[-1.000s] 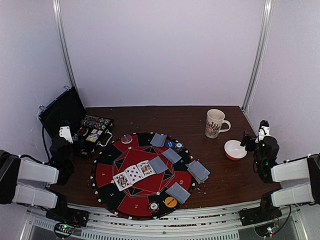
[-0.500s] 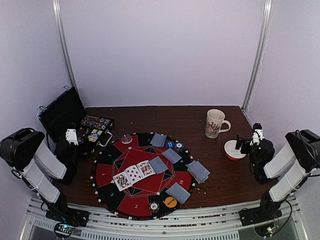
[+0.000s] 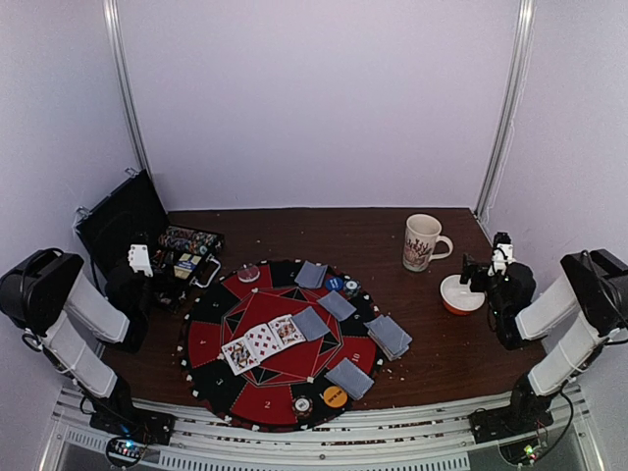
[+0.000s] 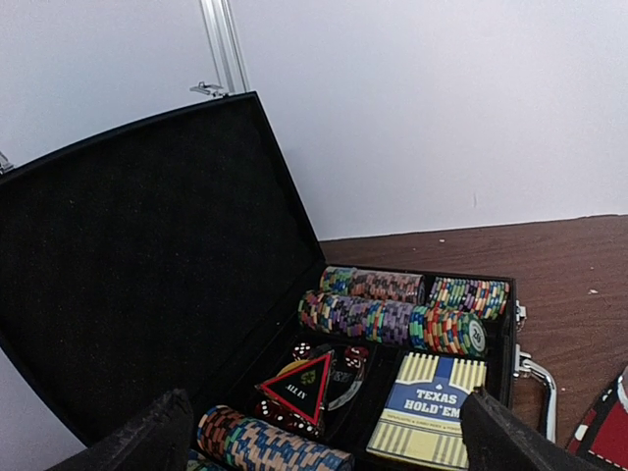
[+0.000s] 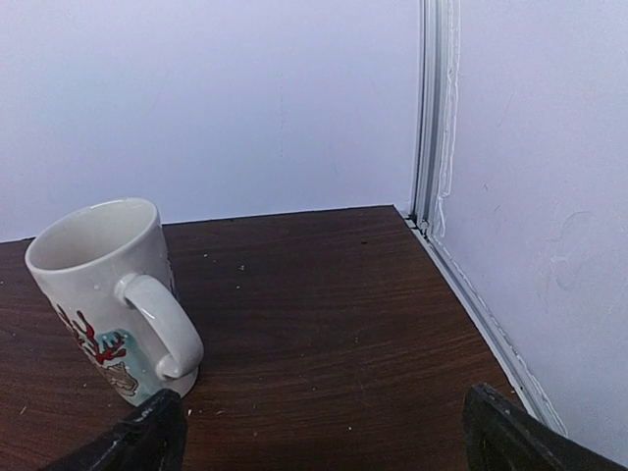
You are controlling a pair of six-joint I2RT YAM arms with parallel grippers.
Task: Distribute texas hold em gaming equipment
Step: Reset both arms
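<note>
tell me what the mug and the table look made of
Mug: probably glazed ceramic, glossy off-white, thick rim and soft shine on the handle. Table: dark brown wood or wood-look laminate, fairly matte, with fine grain streaks.

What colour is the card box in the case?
Card box: blue and yellow, best in left wrist view.

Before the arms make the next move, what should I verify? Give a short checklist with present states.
1. Left gripper open, empty: ok.
2. Right gripper open, empty: ok.
3. Black hinged chip case, lid up: ok.
4. Multicoloured chip rows facing left gripper: ok.
5. White patterned mug upright, apart from right gripper: ok.
6. Grey-backed cards at every seat of round red-and-black mat: not ok, none on left side.
</note>
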